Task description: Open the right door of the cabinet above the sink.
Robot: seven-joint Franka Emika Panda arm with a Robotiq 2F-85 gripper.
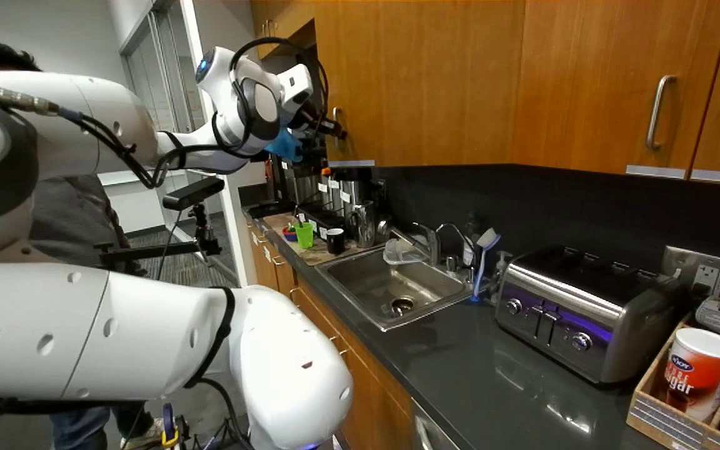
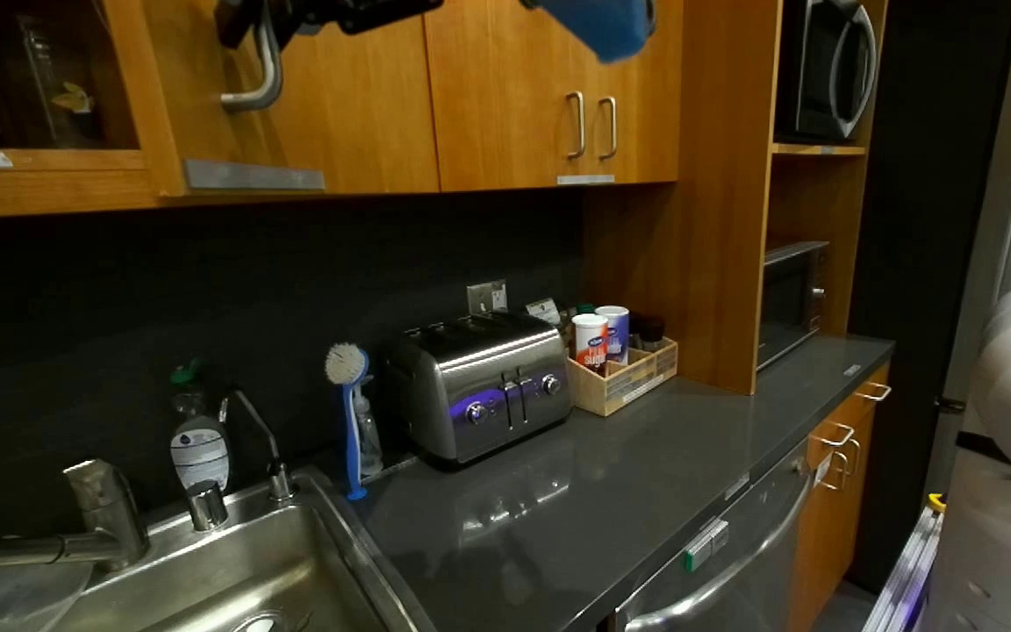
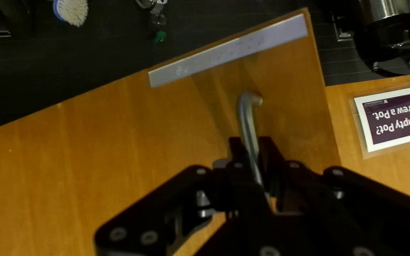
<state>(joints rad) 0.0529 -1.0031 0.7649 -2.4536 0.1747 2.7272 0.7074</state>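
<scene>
The right door [image 1: 422, 87] is a flat honey-brown panel above the sink [image 1: 369, 281], in the row of wooden wall cabinets [image 1: 597, 75]. It also shows in an exterior view [image 2: 356, 105] and in the wrist view [image 3: 119, 142]. Its silver bar handle [image 3: 246, 113] runs along its left edge. The door looks angled out from the neighbouring panels, as if partly open. My gripper [image 3: 250, 140] has one black finger on each side of the handle, close against it, and looks shut on it. In the exterior views the gripper [image 1: 340, 130] is at the handle; the top frame edge cuts it off in one of them.
A faucet [image 2: 106, 513], dish brush [image 2: 352, 421], toaster [image 2: 492, 386] and wooden box [image 2: 624, 377] stand below the cabinets. A closed door pair with adjoining handles [image 2: 576, 127] hangs to the right. Coffee dispensers [image 1: 357, 187] stand left of the sink. A person [image 1: 75, 219] is behind the arm.
</scene>
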